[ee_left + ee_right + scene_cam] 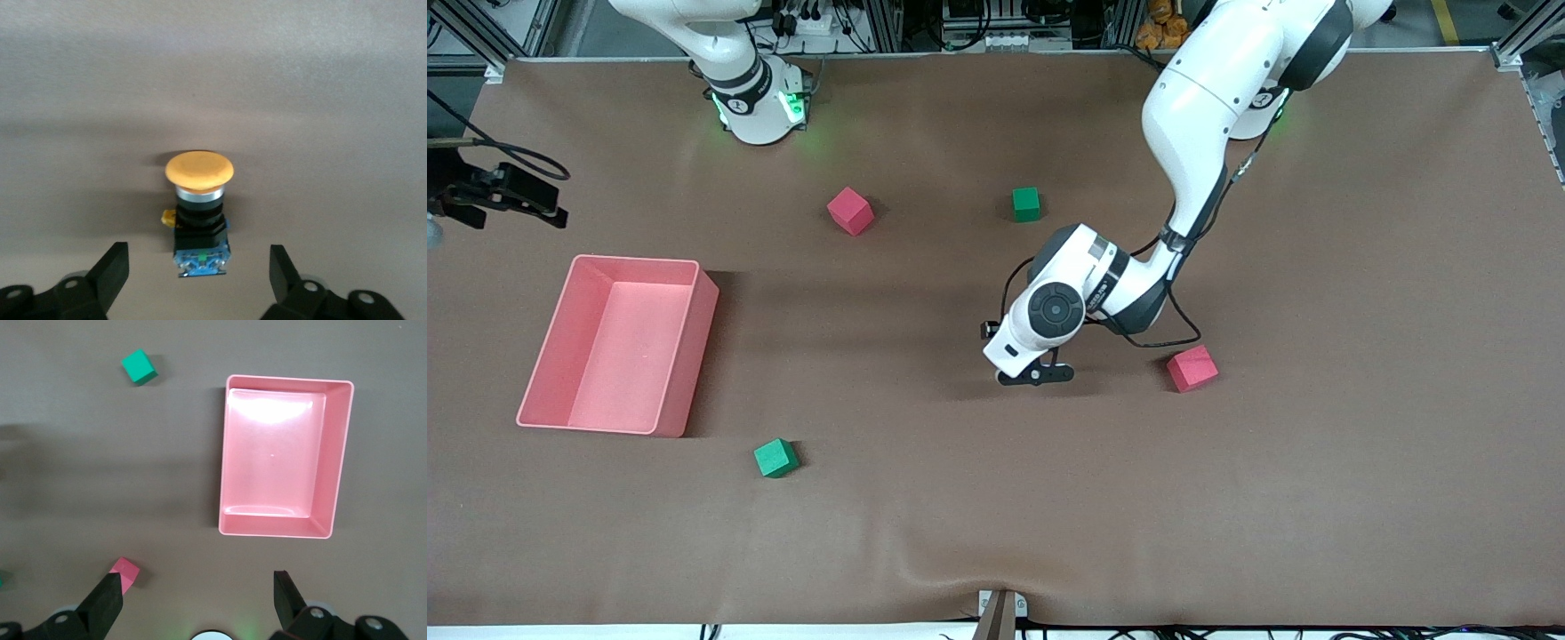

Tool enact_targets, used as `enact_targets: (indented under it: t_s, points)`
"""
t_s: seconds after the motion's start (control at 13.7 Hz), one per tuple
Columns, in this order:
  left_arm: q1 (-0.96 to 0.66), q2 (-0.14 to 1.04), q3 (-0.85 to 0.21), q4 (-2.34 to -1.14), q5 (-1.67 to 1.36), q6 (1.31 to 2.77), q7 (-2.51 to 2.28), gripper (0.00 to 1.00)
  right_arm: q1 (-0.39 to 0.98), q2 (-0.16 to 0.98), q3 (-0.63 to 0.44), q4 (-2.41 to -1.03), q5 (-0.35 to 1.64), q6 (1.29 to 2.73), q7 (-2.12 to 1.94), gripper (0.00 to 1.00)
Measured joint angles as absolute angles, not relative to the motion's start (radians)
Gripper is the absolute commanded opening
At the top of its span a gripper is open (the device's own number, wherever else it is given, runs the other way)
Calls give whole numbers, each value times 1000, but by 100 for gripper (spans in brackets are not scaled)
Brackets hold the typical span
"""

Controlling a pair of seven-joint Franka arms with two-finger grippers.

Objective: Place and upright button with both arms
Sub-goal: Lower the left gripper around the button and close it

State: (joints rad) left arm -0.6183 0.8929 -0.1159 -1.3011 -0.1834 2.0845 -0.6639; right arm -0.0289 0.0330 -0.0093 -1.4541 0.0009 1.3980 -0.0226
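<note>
While the front view hides it, my left wrist view shows the button (199,212) between my left gripper's (199,267) spread, untouching fingers (112,268); my right gripper's (199,593) fingers wait parted above the pink bin (337,463).

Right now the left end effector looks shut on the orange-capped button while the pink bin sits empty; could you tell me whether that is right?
Not quite. The left wrist view shows the left end effector open, its fingers standing apart on either side of the button without touching it. The rest holds: the pink bin is empty.
</note>
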Motion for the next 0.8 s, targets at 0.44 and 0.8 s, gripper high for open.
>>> enact_targets:
  t_s: [0.44,0.8]
  points:
    - [-621,898,-114,-1300,-183,2089,-665,73,-46,33,0,-1455,3,1397,-46,100]
    - [-619,907,-111,-1301,-183,2089,-665,70,-45,34,3,-1456,3,1391,-47,100]
